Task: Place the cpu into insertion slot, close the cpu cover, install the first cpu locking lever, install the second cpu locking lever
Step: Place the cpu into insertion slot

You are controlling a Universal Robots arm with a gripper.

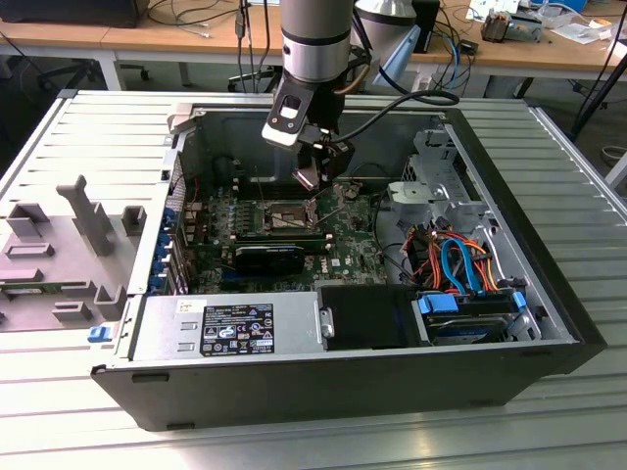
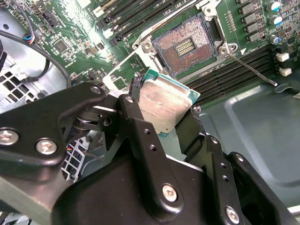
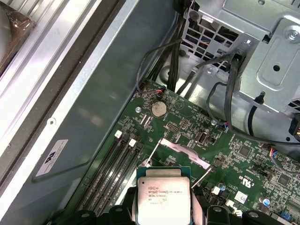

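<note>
The arm's jaws pinch the cpu (image 2: 164, 105) by opposite edges, holding it in the air near the insertion slot (image 2: 185, 47), whose contact field lies uncovered.

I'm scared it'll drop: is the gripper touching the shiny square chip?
Touching. In the second wrist view the gripper clamps the cpu by two opposite edges, with no gap.

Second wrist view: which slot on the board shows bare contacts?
The square insertion slot, silver-rimmed, beyond the cpu held in the gripper; the memory slots are long, narrow and black.
</note>
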